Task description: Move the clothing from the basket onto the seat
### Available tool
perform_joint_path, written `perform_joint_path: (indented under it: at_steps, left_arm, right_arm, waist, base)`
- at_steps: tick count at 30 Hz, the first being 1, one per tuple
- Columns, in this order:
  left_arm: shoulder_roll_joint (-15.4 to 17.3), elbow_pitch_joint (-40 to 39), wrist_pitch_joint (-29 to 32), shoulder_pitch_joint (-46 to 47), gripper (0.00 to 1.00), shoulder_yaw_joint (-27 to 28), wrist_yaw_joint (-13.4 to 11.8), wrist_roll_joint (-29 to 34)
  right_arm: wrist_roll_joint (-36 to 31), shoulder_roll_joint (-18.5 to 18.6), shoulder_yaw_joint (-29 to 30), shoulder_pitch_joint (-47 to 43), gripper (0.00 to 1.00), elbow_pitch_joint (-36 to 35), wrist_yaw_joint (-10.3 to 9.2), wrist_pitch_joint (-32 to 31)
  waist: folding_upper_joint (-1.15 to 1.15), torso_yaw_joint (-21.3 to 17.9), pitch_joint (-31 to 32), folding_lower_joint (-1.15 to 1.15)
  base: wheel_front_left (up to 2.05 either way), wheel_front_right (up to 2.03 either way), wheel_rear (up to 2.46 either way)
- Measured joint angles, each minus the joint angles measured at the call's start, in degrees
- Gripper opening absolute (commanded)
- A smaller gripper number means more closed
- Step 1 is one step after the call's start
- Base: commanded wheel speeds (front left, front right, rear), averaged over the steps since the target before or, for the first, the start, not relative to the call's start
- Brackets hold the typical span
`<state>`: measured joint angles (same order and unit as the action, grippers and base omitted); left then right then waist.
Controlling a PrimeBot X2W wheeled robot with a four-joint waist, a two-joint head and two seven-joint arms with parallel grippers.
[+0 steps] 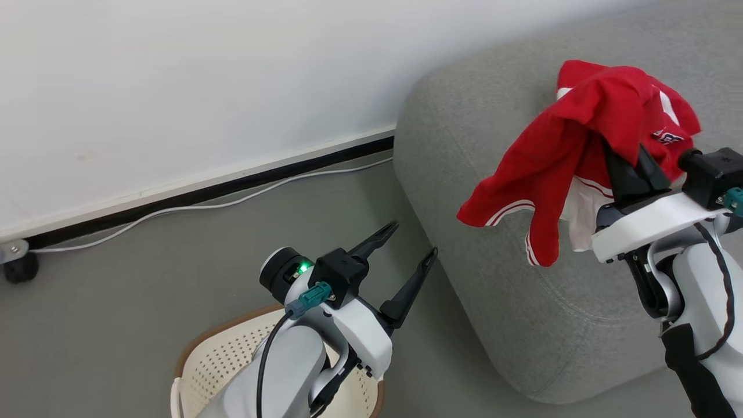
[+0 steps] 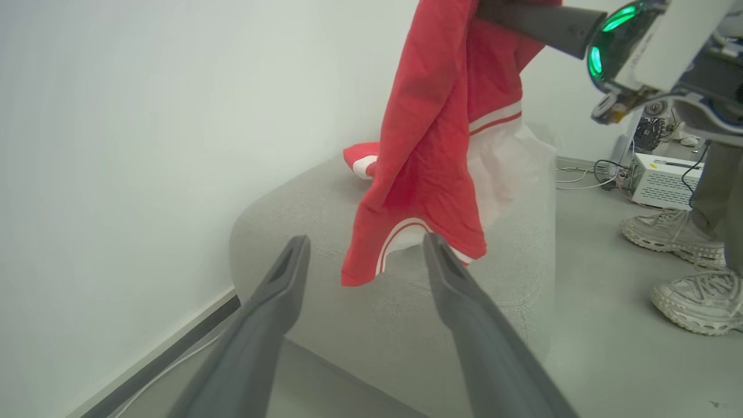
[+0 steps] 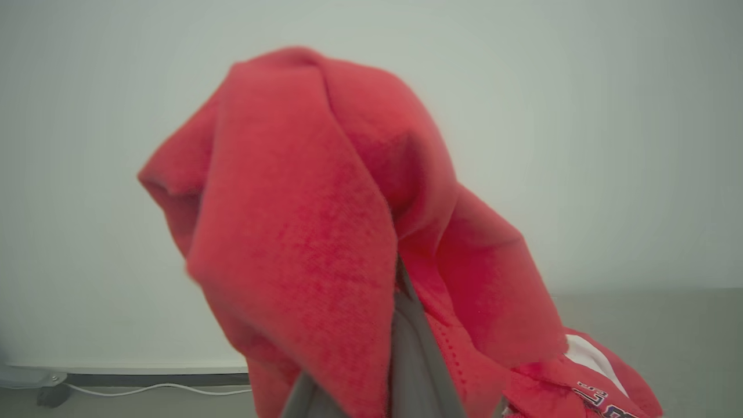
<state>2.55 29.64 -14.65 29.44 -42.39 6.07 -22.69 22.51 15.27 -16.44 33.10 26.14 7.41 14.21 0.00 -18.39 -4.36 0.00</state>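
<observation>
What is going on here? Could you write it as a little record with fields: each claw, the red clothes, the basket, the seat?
seat: grey, beside the wall
basket: on the floor, partly hidden by the left arm
left gripper: open, empty, past the basket, near the seat's edge
right gripper: shut on the red garment, up over the seat
red garment: draped over the right gripper, hanging loose
second red piece: lies on the seat, white band showing
shoes: a person's, on the floor near the seat
</observation>
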Motion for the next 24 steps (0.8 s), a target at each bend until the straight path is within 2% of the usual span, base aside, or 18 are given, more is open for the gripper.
perform_joint_path:
  at_steps: [8, 14, 24]
  left_arm:
    - [-0.01, -0.92, 0.0, -0.7, 1.0, -0.12, 0.49, 0.0]
    - [-0.01, -1.72, 0.0, -0.96, 1.0, -0.02, 0.49, 0.01]
    - [0.05, -2.82, 0.0, -0.95, 1.0, -0.46, 0.51, 1.58]
  right_arm:
    - [-0.03, -0.03, 1.85, -2.08, 0.0, -1.57, 0.0, 0.0]
    - [-0.03, 0.6, 4.86, -4.17, 0.0, -3.19, 0.0, 0.0]
    - [-1.46, 1.24, 10.92, -5.77, 0.0, -6.09, 0.0, 0.01]
  waist:
    - [0.0, -7.04, 0.22, 0.0]
    - [0.0, -10.82, 0.09, 0.0]
    - [0.0, -11.65, -3.11, 0.0]
  base:
    - [0.0, 0.0, 0.0]
    - [0.0, 0.0, 0.0]
    - [0.0, 0.0, 0.0]
